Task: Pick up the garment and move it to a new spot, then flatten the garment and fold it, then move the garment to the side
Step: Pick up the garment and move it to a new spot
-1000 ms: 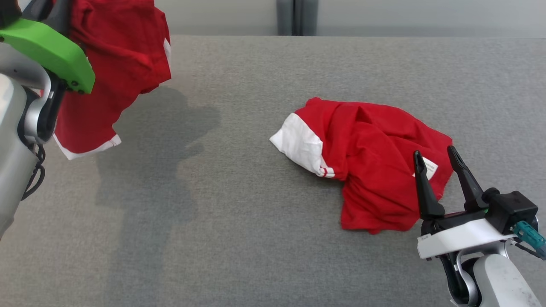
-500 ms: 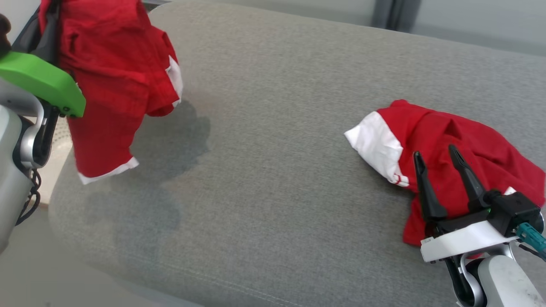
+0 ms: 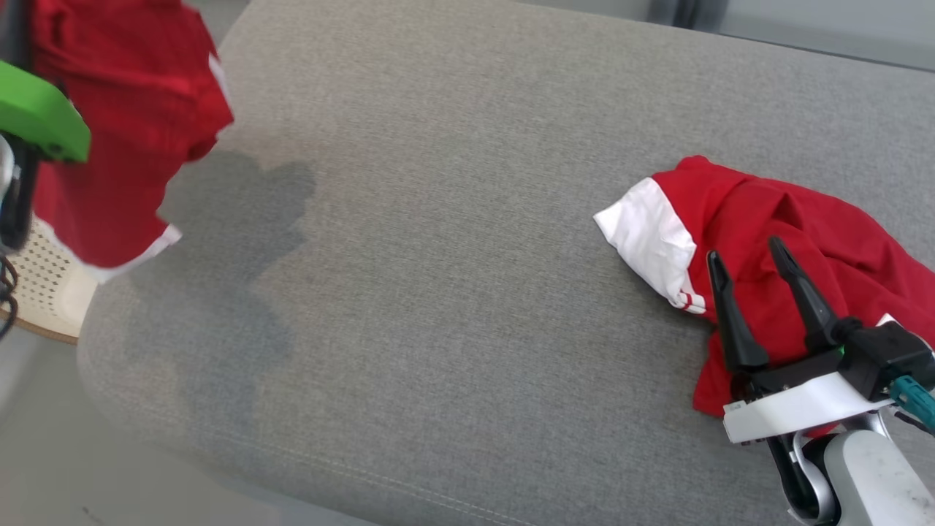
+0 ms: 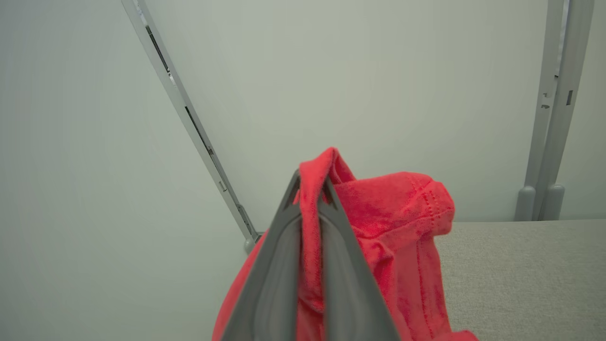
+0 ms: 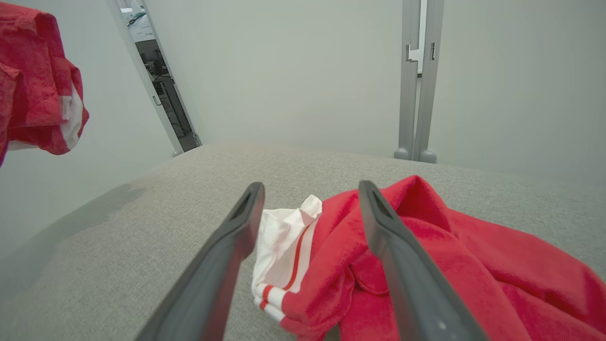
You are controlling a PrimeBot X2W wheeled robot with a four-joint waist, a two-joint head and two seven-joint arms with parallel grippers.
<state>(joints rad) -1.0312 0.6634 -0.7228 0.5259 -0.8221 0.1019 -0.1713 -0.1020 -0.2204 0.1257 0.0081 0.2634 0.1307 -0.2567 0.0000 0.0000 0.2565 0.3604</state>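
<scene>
The garment [image 3: 117,109], red with white trim, hangs in the air at the upper left, above the left end of the grey padded surface [image 3: 438,219]. My left gripper [image 4: 310,187] is shut on a bunched fold of the garment [image 4: 393,213], and the rest drapes below its fingers. The hanging garment [image 5: 33,80] also sits at the far left of the right wrist view. My right gripper [image 3: 743,250] is open and holds nothing, low over a second crumpled red and white garment [image 3: 789,219] lying at the right. In the right wrist view that gripper [image 5: 310,187] frames the second garment's white sleeve [image 5: 284,237].
The padded surface has a rounded front and left edge [image 3: 95,343], with pale floor [image 3: 44,453] below it. A white perforated object [image 3: 44,292] stands on the floor past the left edge. Grey posts [image 5: 419,80] and a pale wall stand behind the surface.
The head camera has turned left, so the whole picture shifted. The held garment has moved left, toward the surface's left edge. The right gripper stays open over the second garment.
</scene>
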